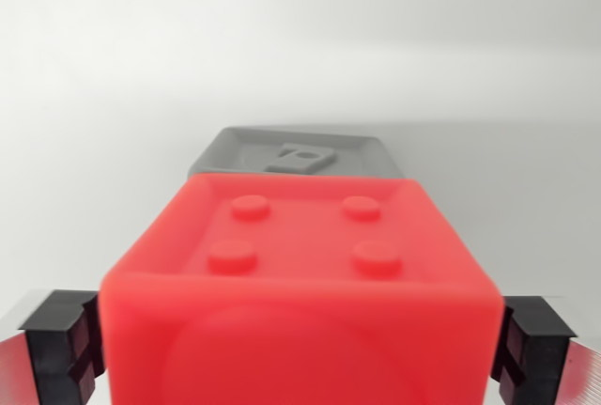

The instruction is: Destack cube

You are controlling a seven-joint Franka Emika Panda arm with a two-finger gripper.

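The cube [300, 292] fills the lower middle of the frame, its studded face turned upward. One black finger pad [64, 344] sits at the lower left of the frame, against the cube's left side, and the other pad sits at the lower right against its right side (contact itself is hard to confirm). Under the cube, seen just above it at frame centre, lies a second block [296, 151], partly hidden by it. The cube sits on this block, and the block on the table [113, 95], which fills the rest.

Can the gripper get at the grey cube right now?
Probably not: the gripper has its black pads on either side of the red cube, which fills the space between them, and the grey cube lies beyond it.
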